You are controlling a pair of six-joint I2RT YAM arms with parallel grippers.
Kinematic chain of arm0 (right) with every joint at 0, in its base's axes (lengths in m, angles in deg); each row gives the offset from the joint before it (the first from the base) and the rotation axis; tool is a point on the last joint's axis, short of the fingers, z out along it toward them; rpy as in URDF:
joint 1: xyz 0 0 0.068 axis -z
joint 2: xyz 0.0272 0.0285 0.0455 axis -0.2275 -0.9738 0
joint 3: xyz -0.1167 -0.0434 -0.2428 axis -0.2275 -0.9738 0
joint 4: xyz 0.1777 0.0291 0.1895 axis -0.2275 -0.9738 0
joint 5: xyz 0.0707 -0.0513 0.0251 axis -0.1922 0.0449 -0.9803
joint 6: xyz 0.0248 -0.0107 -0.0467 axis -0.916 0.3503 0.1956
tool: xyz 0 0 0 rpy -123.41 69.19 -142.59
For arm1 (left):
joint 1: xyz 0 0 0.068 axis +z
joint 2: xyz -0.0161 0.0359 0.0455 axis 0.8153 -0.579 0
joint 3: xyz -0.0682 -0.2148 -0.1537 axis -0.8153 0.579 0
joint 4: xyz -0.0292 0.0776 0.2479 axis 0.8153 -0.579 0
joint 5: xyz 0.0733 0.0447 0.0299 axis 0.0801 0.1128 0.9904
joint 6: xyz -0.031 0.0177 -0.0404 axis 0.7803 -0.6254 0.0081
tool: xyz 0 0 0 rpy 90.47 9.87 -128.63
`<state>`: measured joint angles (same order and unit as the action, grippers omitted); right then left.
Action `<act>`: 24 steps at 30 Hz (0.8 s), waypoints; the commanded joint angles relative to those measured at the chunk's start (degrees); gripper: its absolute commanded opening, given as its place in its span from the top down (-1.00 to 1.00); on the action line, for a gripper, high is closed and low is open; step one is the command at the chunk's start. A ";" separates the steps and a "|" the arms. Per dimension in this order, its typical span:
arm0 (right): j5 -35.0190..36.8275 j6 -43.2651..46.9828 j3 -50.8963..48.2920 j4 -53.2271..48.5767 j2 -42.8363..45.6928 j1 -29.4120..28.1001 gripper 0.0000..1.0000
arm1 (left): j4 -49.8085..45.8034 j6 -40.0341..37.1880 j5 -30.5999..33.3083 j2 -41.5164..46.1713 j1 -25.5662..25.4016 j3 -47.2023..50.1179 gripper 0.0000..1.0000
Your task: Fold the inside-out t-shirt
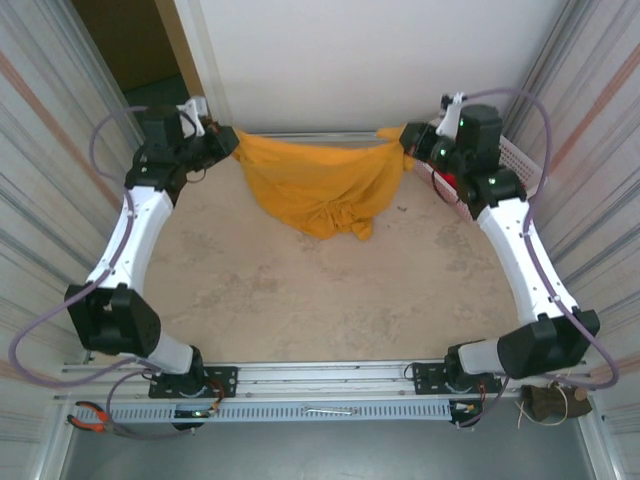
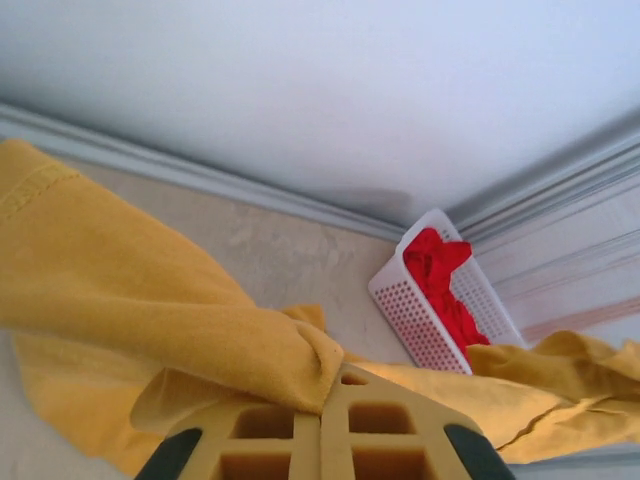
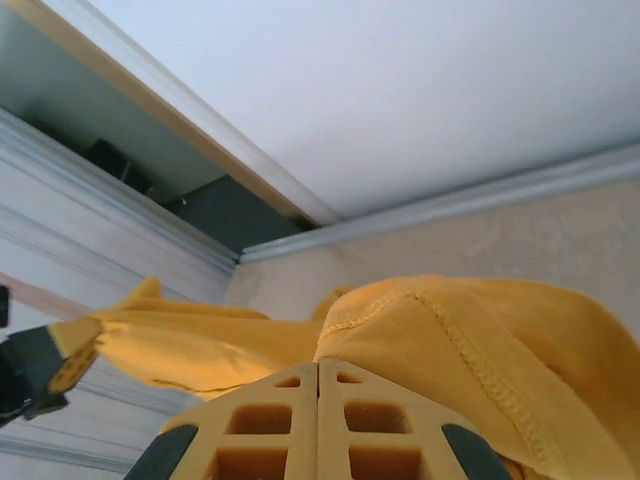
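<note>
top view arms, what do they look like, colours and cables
The left arm and right arm have white shells, black joint housings and looping pale purple cables. Green lights glow near the right wrist. The left gripper and right gripper have tan, lattice-patterned fingers.

We find bare table (image 1: 320, 300) from the centre out to 6 o'clock, open to either arm. At 12 o'clock the t-shirt (image 1: 320, 190) hangs stretched across the far edge, close before the back wall (image 1: 380, 60). At 2 o'clock a white basket (image 1: 520, 158) crowds the right gripper (image 1: 406, 137).
</note>
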<state>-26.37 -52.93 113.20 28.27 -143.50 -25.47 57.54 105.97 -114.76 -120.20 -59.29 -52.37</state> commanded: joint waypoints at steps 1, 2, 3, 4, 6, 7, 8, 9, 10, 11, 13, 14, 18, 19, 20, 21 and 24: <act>3.88 -1.44 -10.64 1.51 5.83 -2.95 1.00 | 0.22 0.92 -0.12 5.11 0.06 9.40 1.00; 5.98 -1.55 -14.61 0.90 7.59 -4.51 1.00 | 0.55 1.22 0.34 7.01 -0.03 13.05 1.00; 7.68 -1.98 -17.84 0.61 9.07 -5.80 1.00 | 0.97 1.37 0.45 8.65 -0.04 16.75 1.00; 9.77 -2.80 -21.69 0.38 10.68 -7.60 1.00 | 1.08 1.50 0.82 10.43 -0.08 20.61 1.00; 15.29 -5.02 -28.46 -0.19 14.11 -11.32 0.98 | 1.11 2.01 1.22 13.13 -0.10 27.55 0.77; 18.26 -6.33 -31.92 -1.33 15.42 -13.26 0.71 | 0.65 1.99 1.78 14.30 -0.08 30.51 0.36; 22.19 -7.85 -34.58 -2.80 17.25 -14.81 0.30 | -0.19 1.96 2.54 15.43 -0.12 32.93 0.02; 24.69 -8.89 -36.49 -4.27 18.72 -15.67 0.08 | -0.94 1.91 3.38 16.24 -0.10 34.70 -0.18; 27.46 -9.76 -38.14 -6.09 19.67 -16.25 -0.11 | -1.84 1.84 4.53 17.16 -0.10 36.10 -0.32; 30.01 -10.42 -39.20 -8.01 22.30 -16.35 -0.23 | -2.24 1.74 5.43 17.82 -0.05 37.33 -0.40; 32.69 -9.53 -39.82 -9.81 24.22 -15.93 -0.31 | -2.92 1.86 7.41 18.71 0.00 38.63 -0.46; 33.31 -8.64 -39.61 -10.33 24.39 -15.41 -0.34 | -3.18 1.96 8.26 18.88 0.00 38.90 -0.47; 32.35 -2.59 -34.27 -12.42 17.79 -13.58 -0.44 | -4.30 2.11 11.66 18.23 0.01 38.67 -0.56; 31.60 -0.91 -32.68 -12.57 15.06 -13.55 -0.46 | -4.76 1.93 12.30 17.96 -0.02 38.48 -0.58; 30.59 0.30 -31.10 -12.44 12.48 -13.51 -0.47 | -5.23 1.86 13.19 17.74 0.01 38.27 -0.58; 29.18 1.29 -29.64 -12.52 9.26 -13.49 -0.47 | -5.94 1.90 14.14 17.41 0.01 38.03 -0.59; 25.46 3.21 -25.45 -11.94 -0.18 -14.51 -0.49 | -7.53 1.90 15.92 16.78 0.15 37.99 -0.60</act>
<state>1.70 -54.07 85.03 17.54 -137.47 -39.11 52.84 108.05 -102.52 -102.98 -59.29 -13.44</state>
